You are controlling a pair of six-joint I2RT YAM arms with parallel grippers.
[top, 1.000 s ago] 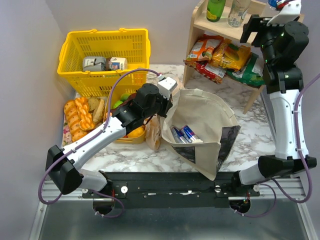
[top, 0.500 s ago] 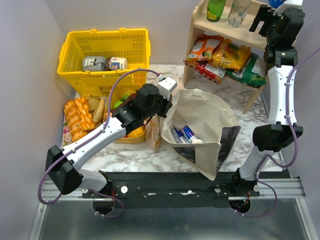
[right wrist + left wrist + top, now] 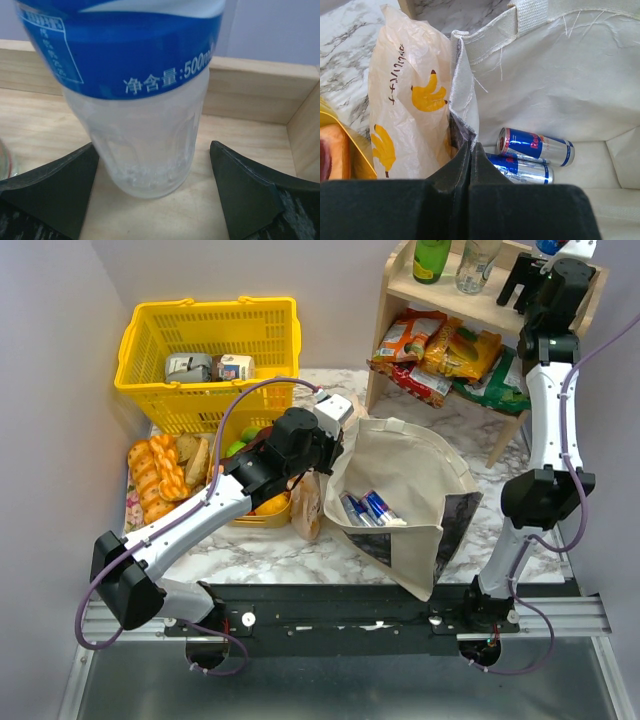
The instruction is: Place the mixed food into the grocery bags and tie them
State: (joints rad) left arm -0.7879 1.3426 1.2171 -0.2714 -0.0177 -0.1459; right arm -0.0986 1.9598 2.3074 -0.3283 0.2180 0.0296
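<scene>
Your left gripper [image 3: 470, 155] pinches the tote [image 3: 560, 75] rim mid-bench, cans [image 3: 535, 147] inside: hold that mouth wide. Your right gripper [image 3: 153, 150] gapes around a bottle [image 3: 145, 100] at the far right corner; send it for fruit [image 3: 270, 505].

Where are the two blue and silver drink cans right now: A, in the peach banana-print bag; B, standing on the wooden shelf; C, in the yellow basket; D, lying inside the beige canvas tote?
D: both drink cans lie on their sides, side by side, on the floor of the open canvas tote.
</scene>
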